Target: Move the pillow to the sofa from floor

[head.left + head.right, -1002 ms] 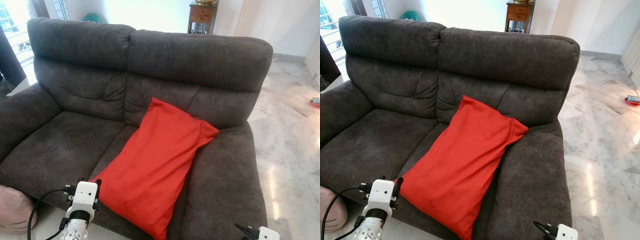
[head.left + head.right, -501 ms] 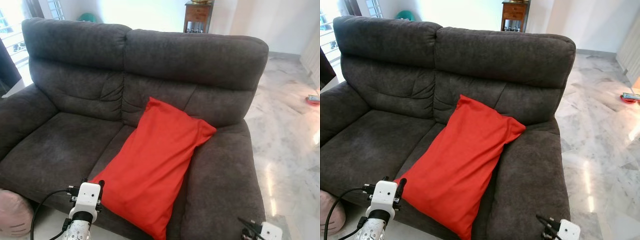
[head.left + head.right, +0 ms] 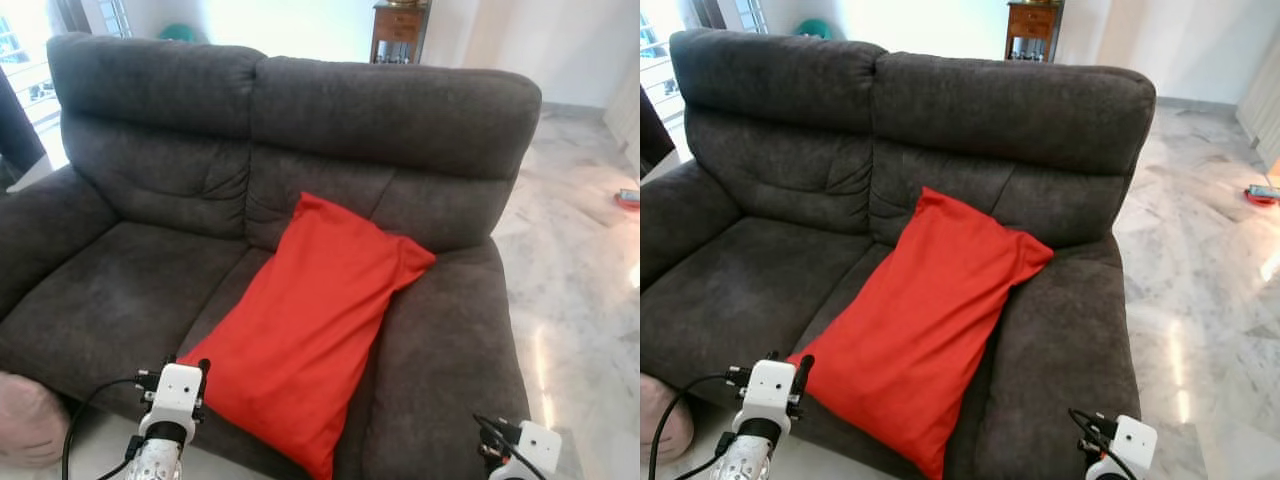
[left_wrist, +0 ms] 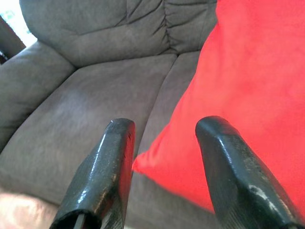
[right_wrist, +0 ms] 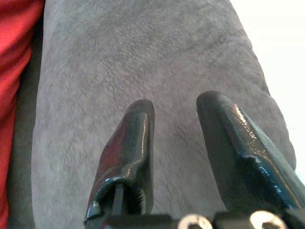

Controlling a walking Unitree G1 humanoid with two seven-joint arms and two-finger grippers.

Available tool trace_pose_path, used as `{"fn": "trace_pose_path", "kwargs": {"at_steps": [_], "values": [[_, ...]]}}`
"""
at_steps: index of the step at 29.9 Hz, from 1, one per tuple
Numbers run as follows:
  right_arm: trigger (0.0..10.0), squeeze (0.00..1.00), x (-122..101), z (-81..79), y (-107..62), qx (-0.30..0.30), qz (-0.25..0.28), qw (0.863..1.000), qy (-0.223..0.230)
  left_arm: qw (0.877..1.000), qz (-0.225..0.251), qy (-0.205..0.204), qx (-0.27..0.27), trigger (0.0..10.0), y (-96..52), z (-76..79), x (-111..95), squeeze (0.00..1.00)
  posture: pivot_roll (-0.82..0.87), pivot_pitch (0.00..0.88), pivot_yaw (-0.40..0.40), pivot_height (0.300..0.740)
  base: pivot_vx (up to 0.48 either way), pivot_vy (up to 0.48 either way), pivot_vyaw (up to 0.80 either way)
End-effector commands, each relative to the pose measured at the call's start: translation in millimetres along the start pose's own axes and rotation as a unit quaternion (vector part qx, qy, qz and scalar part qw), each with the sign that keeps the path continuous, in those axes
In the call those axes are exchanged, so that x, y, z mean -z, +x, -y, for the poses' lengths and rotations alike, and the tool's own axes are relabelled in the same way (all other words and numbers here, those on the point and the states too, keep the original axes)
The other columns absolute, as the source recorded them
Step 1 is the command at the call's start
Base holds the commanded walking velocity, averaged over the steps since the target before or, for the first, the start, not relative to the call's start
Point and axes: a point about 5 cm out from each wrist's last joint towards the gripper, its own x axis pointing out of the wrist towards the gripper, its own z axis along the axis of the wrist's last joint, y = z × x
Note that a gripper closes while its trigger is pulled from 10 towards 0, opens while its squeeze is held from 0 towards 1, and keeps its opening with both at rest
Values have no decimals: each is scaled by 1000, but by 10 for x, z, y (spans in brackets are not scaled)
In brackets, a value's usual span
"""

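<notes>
Left gripper (image 4: pixel 162 131) hangs low in front of the sofa (image 3: pixel 150 290), its two black fingers (image 4: pixel 112 157) spread apart with nothing between them. It points at the lower left corner of the pillow (image 3: pixel 310 335), close to that corner but apart from it. In the head views its white wrist block shows near the seat's front edge, just beside the pillow's lower left corner, with a black cable looping away to the robot's left.

Right gripper (image 5: pixel 174 107) is also parted and holds nothing. It hovers over the grey fabric of the sofa's right arm, with a strip of the red pillow at the edge of its wrist view. Whether the fingertips touch the fabric is hard to judge from here.

The pillow is red and lies on the sofa, not on the floor (image 3: pixel 575 260). It slants across the right seat: the top corner leans on the backrest, the right corner rests on the right arm, and the bottom corner hangs over the seat's front edge.

The sofa is a dark grey two-seater. A pink cushion (image 3: pixel 30 425) sits on the floor by the left front corner of the sofa. Behind the backrest stands a small wooden cabinet (image 3: pixel 398 33). The floor to the right is pale glossy marble.
</notes>
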Motion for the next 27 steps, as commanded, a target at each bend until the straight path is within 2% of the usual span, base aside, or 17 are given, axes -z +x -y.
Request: {"fn": "trace_pose_path", "kwargs": {"at_steps": [1, 14, 24, 27], "values": [[10000, 0, -5, 0, 3, 0, 1, 1000, 3, 1000, 9, 4, 2, 10000, -13, 0, -22, 0, 100, 0, -19, 740, -277, 0, 0], [10000, 0, 59, 11, -4, 6, -29, 1000, -3, 1000, -2, 2, 5, 10000, -9, 7, 14, 0, 99, 0, -21, 740, -273, 0, 0], [10000, 0, 134, 3, -22, 9, -58, 998, -17, 997, -77, 2, 9, 10000, 48, -19, 277, 0, 99, 0, -20, 740, 0, 0, 0], [10000, 0, 233, 34, -66, 20, -88, 995, -35, 992, -126, -1, 8, 10000, 50, -50, 414, 0, 96, 0, -18, 740, 0, 0, 0]]}}
